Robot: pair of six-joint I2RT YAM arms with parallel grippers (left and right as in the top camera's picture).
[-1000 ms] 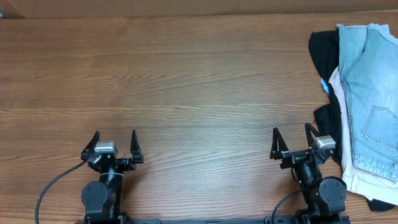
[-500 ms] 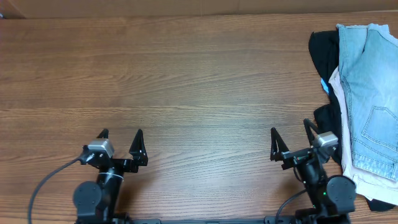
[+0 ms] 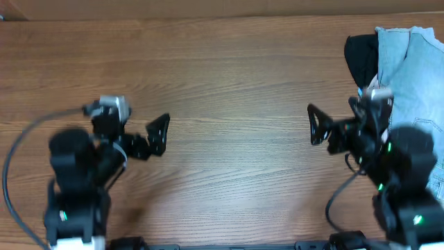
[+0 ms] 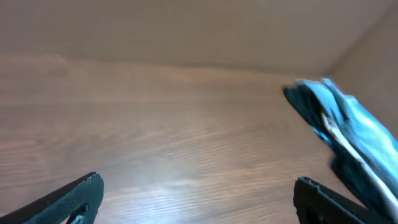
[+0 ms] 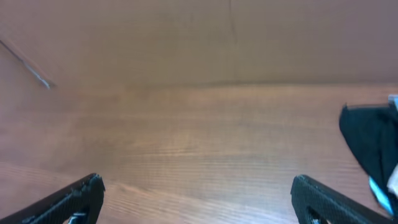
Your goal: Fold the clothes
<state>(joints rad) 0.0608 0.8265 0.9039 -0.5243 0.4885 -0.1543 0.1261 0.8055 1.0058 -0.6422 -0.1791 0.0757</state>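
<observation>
The light-blue denim shorts (image 3: pixel 415 55) lie at the far right edge of the table (image 3: pixel 229 69), on top of a black garment (image 3: pixel 359 54) that peeks out toward the table's middle. A small bright-blue tag (image 3: pixel 361 92) shows there, too small to read. The right gripper (image 5: pixel 196 186) hovers over the table near that edge, fingers spread and empty. The left gripper (image 4: pixel 198 186) hangs over the table's left part, likewise spread wide.

Both arms reach forward; left pincer (image 4: pixel 198 185) and right pincer (image 5: pixel 196 183) spread wide, holding nothing
</observation>
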